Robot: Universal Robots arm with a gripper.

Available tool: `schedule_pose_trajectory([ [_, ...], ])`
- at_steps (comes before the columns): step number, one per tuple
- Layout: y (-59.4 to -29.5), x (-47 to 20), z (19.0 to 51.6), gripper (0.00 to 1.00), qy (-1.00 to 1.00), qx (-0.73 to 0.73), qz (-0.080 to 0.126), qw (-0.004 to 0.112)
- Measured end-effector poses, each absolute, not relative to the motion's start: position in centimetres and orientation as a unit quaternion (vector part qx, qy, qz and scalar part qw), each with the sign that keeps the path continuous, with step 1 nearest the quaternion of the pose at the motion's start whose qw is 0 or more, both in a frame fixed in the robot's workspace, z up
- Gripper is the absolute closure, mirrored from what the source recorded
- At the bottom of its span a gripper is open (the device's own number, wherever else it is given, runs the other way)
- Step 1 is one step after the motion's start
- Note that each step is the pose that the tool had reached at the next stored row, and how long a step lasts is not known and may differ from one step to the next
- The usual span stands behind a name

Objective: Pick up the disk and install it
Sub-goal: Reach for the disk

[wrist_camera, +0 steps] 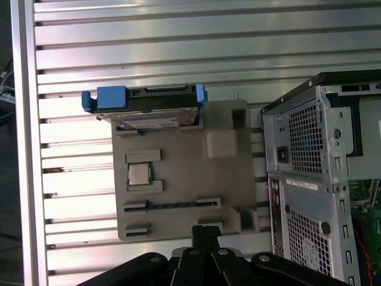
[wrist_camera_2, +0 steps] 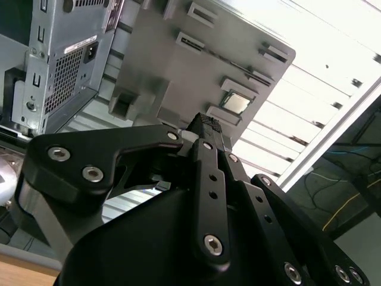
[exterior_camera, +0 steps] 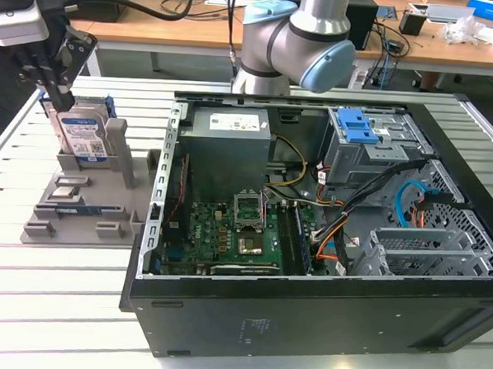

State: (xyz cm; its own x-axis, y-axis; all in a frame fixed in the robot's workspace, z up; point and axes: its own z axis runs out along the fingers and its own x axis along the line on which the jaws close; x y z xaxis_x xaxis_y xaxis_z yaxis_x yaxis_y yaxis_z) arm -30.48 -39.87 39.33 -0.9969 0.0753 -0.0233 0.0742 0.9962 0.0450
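Gripper (exterior_camera: 62, 100) clenched, empty. Disk (exterior_camera: 84, 136) lower than tips and well off to one side, upright in holder (exterior_camera: 88, 209) slot; no contact. Risk: descending onto it with fingers together likely jabs disk edge or blue rail (wrist_camera: 110, 97), tilting it; off-centre grasp could jam it entering case (exterior_camera: 326, 238).

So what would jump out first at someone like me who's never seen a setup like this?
Most likely the big black computer case lying open on the slatted metal table, its green circuit board and cables exposed. Next, at the exterior view's left, the disk with blue side rails stands on edge in a grey holder, the black gripper higher up and off to one side. Behind the case rises the grey-and-blue arm.
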Motion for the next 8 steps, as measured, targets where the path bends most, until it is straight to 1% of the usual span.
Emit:
schedule_pose_trajectory([
  [8,-39.79,-31.47,39.32,0.89,0.999,0.037,0.022,0.013],
])
